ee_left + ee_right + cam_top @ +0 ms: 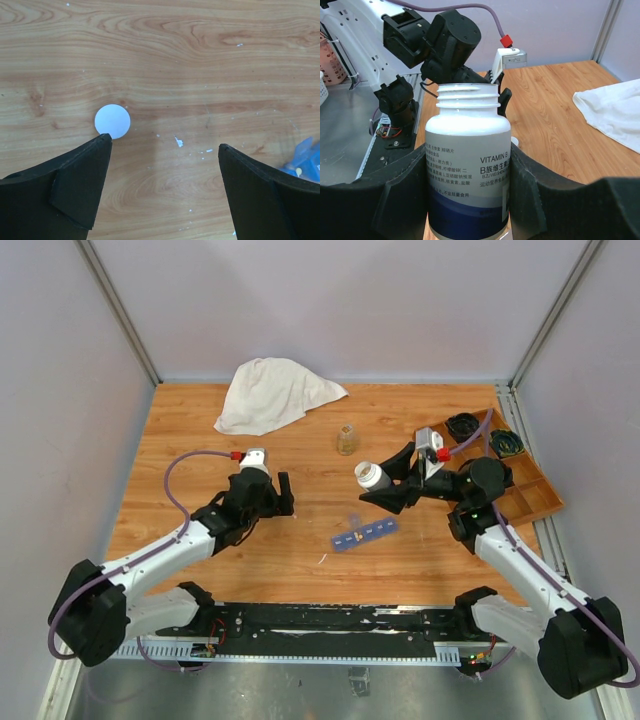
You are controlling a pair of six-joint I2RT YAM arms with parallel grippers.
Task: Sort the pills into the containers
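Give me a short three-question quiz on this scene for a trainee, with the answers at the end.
1. True or false: the right hand grips an uncapped vitamin bottle.
2. Short answer: what colour is the pill-organizer strip lying on the table between the two arms?
3. Pick one: the left hand is A) open and empty above the table, B) shut on a spoon, C) holding the bottle.
Key: 1 true; 2 blue; 3 A.
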